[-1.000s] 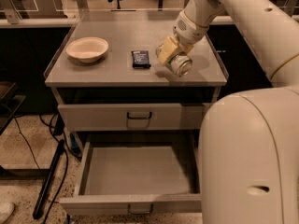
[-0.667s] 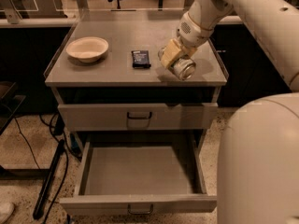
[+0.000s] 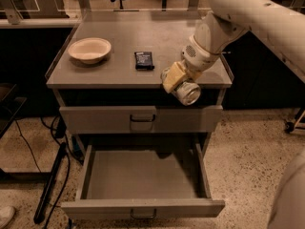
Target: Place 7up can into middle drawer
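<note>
My gripper (image 3: pixel 180 82) hangs just past the front edge of the cabinet top, above the right half of the open drawer. It is shut on the 7up can (image 3: pixel 187 93), whose shiny round end faces the camera below the yellowish fingers (image 3: pixel 172 76). The middle drawer (image 3: pixel 143 207) is pulled out wide, and its shallow grey interior holds nothing. The can is well above the drawer, about level with the cabinet top.
On the grey cabinet top (image 3: pixel 119 42) sit a cream bowl (image 3: pixel 89 49) at the left and a flat dark packet (image 3: pixel 144 60) near the middle. My arm (image 3: pixel 248 13) comes in from the upper right. Black cables (image 3: pixel 50 185) lie on the speckled floor at the left.
The gripper with the can has moved forward and down, from over the cabinet top's right side to just beyond its front edge. The robot body that filled the lower right has mostly left the view.
</note>
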`<state>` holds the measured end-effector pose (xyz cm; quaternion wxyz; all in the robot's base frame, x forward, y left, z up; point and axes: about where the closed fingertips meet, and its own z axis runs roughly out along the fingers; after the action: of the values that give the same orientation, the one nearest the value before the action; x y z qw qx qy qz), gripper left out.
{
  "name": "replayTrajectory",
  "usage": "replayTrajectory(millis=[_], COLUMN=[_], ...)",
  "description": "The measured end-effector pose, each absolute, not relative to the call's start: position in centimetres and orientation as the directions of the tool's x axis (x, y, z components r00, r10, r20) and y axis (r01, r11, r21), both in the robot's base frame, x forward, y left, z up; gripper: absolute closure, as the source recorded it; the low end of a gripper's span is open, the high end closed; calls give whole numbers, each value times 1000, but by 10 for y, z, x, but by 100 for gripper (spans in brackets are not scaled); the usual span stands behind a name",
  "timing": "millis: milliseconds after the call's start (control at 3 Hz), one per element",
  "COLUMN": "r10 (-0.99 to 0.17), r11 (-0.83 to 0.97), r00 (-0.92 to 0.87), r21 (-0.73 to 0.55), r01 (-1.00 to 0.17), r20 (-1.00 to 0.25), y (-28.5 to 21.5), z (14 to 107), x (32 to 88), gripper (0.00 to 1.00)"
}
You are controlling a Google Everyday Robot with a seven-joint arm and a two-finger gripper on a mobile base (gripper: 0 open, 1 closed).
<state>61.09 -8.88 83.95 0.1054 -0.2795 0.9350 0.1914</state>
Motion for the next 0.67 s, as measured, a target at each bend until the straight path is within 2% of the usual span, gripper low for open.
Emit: replayTrajectory(millis=[667], r10=[-482], r11=[763], r00=[-823], r21=[318], r01=[-563], r20=[-301], y=[-76], z=[831], x=[594], gripper=[100])
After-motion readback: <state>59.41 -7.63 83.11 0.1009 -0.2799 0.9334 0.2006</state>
